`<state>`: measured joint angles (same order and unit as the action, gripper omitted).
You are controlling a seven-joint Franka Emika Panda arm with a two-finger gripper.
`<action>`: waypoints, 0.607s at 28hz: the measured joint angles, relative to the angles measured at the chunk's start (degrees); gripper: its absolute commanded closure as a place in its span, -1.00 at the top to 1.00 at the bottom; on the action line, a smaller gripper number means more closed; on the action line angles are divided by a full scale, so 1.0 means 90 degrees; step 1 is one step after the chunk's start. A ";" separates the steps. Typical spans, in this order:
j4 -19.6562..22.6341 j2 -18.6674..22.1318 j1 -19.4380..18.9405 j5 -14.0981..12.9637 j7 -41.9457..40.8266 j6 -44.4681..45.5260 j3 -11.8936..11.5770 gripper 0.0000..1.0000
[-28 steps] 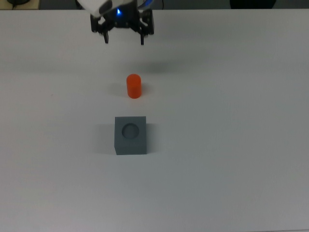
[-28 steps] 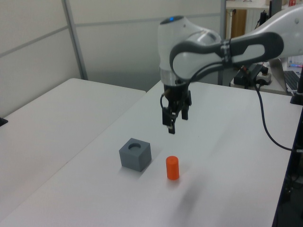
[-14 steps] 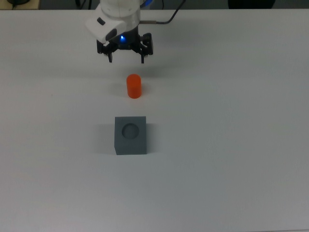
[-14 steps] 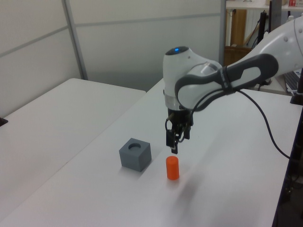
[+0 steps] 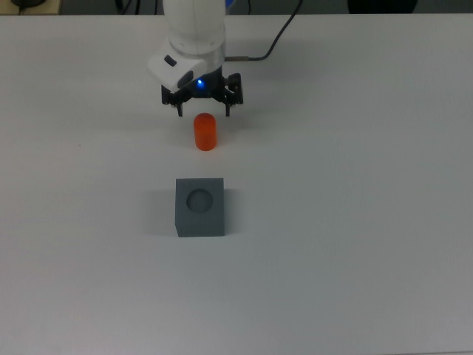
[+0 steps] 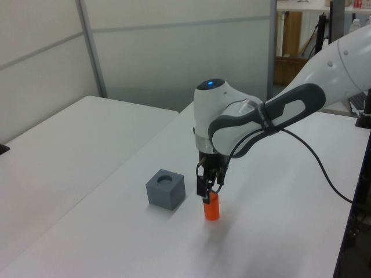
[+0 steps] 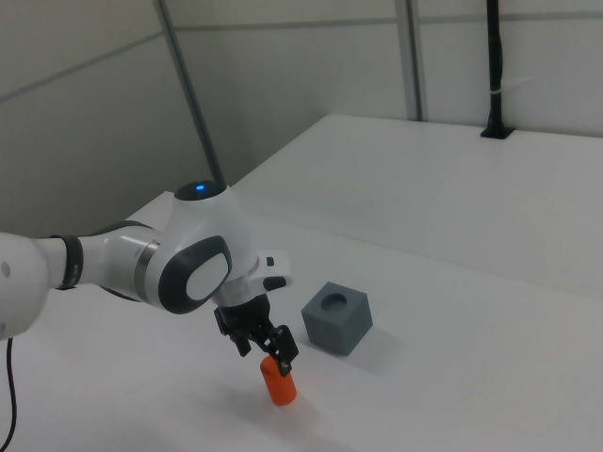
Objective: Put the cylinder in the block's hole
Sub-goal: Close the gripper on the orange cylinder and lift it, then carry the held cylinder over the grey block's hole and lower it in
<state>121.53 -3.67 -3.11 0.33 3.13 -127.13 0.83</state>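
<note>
Two fingers of the gripper [image 5: 202, 109] stand spread wider than the cylinder [image 5: 205, 132], their tips level with its upper part in the left view and holding nothing. The orange cylinder stands upright on the white table [image 5: 355, 185], apart from the block [image 5: 199, 207]. The grey block sits below it in the top view, its round hole facing up and empty.

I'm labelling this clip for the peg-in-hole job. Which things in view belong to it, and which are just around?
Part of the job: the orange cylinder, the grey block, the gripper.

Just around: the white table, the black cable, the wall panels.
</note>
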 measured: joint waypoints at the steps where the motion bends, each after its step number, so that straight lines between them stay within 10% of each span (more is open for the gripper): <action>1: 0.0000 -0.0043 -0.0007 0.0000 0.0010 -0.0084 0.0019 0.98; 17: -0.0166 -0.0436 0.0007 0.0000 0.0065 -0.0357 0.0081 -0.57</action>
<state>120.04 -7.60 -3.05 0.33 3.71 -130.34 1.56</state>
